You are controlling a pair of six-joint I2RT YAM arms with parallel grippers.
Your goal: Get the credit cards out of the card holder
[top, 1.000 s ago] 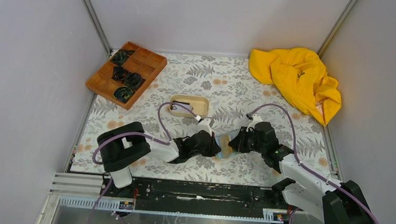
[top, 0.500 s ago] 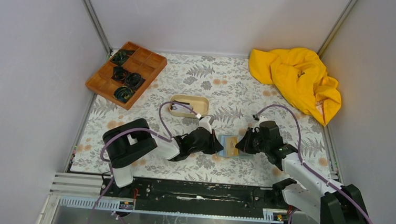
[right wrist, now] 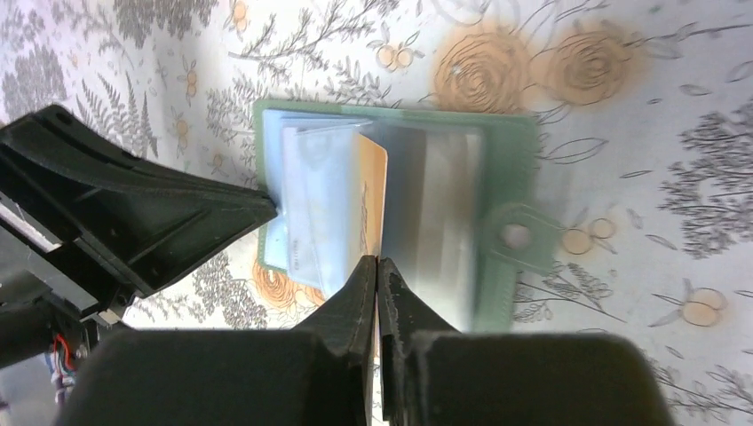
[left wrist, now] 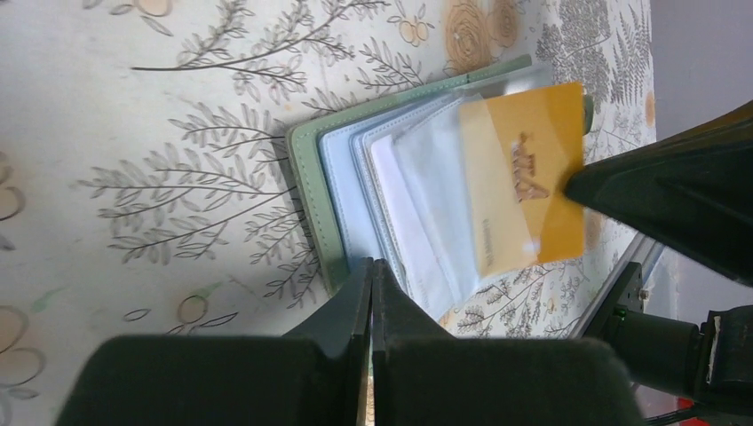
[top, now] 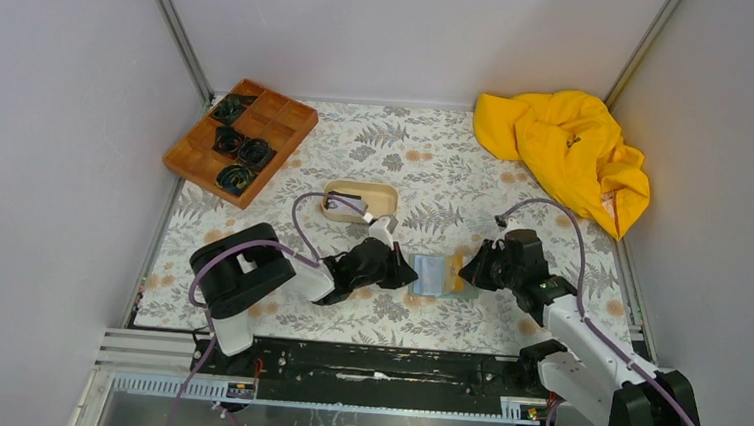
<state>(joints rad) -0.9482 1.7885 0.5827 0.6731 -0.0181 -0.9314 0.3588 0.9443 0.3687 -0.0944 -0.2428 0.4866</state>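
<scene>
The card holder (top: 436,275) lies open on the floral tablecloth between my two grippers, its light blue and whitish sleeves fanned out (left wrist: 400,191). A tan-orange credit card (left wrist: 533,182) sticks partly out of a sleeve on the right-hand side. My right gripper (right wrist: 376,259) is shut on that card's edge (right wrist: 373,191). My left gripper (left wrist: 371,263) is shut at the holder's opposite edge (left wrist: 306,191), gripping it there. In the top view the left gripper (top: 406,273) and the right gripper (top: 464,272) flank the holder. No whitish card is clearly apart from the sleeves.
A beige oval tray (top: 359,200) stands just behind the left gripper. A brown wooden compartment tray (top: 241,140) with dark items is at the back left. A yellow cloth (top: 565,151) lies at the back right. The holder's snap tab (right wrist: 515,236) points toward the right.
The right gripper has drawn back to the right, and the tan-orange card is still partly in the holder. The left gripper has shifted slightly toward the back. The holder now lies spread open.
</scene>
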